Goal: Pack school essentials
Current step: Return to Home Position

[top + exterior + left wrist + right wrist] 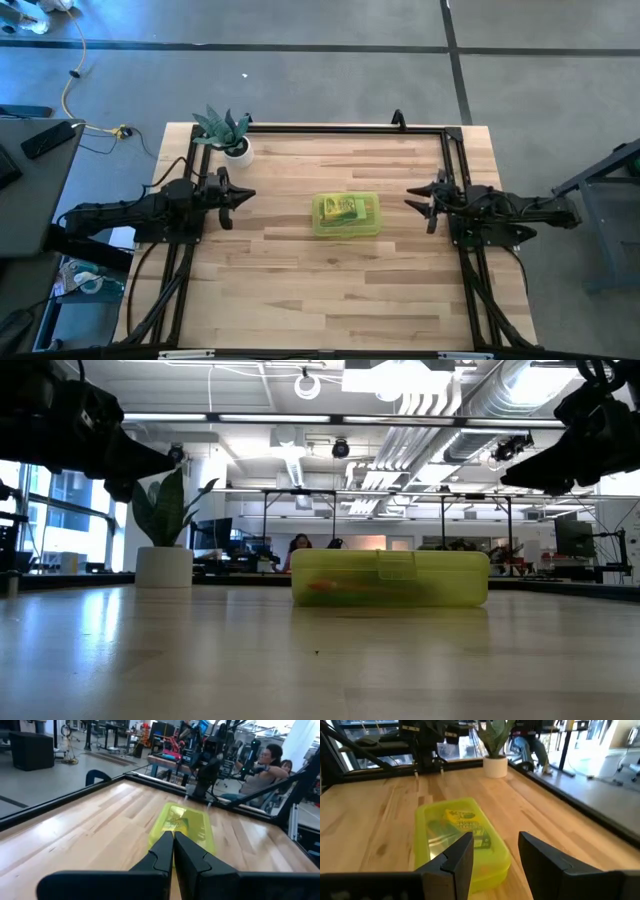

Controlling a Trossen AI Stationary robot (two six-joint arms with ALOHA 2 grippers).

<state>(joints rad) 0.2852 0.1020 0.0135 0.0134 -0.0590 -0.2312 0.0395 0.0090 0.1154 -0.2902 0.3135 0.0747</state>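
Pale wood planks form the table (300, 290), and the packing on it looks finished. At the left edge the left gripper (248, 196) hangs above the boards. Its fingers are pressed together with nothing between them, and it points toward the middle. Just behind it, near the far left corner, stands one small green plant in a white pot (232, 140). In the middle lies one translucent yellow-green hinged plastic case (346, 214) with its lid down. Through the lid shows one yellow-green crayon box (465, 822), along with a green shape and an orange one that I cannot name for certain. At the right edge the right gripper (412, 198) hovers empty with its fingers spread, well apart from the case. That makes two arms and two grippers, neither touching anything. The step in hand, I judge, is parking the arms. What is left calls only for settling each at its rest pose, clear of the case.
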